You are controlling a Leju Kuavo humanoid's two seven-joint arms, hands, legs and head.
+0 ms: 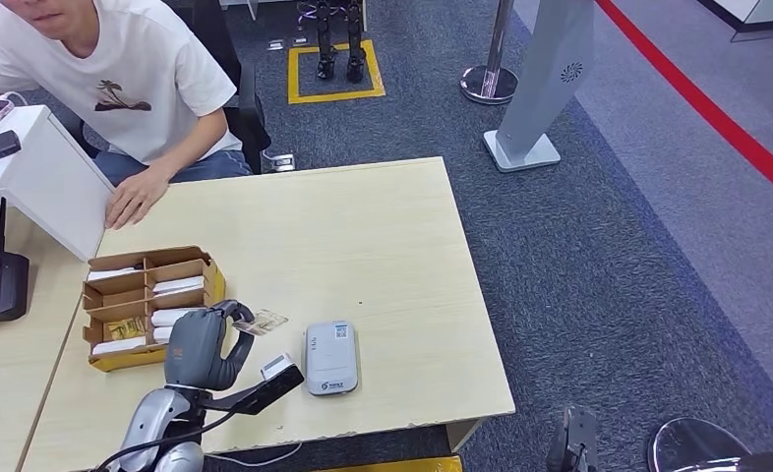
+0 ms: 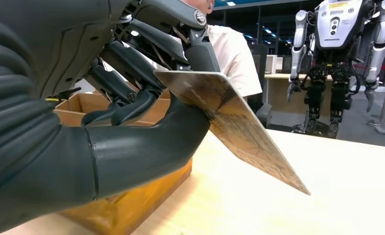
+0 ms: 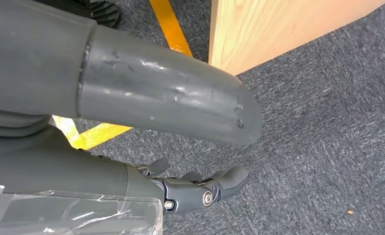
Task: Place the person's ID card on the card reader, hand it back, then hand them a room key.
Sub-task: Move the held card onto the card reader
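Left hand [image 1: 204, 346] thumb and fingers [image 2: 132, 105] pinch card [image 2: 232, 122], card tilted above table [image 1: 383, 236], just beside box [image 1: 147, 305]. Card reader [image 1: 330, 358] at 3 o'clock of hand, apart. Right hand [image 3: 200, 188] hangs over carpet, fingers open, holding nothing. Person [image 1: 117, 79] at 11 o'clock.

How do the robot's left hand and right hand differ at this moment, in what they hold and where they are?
The left hand is above the table, next to the cardboard box; the right hand hangs beside the table over the grey carpet. The left hand pinches a card between thumb and fingers, tilted down toward the table; the right hand holds nothing, its fingers open. Both share dark grey covers and thick thumbs.
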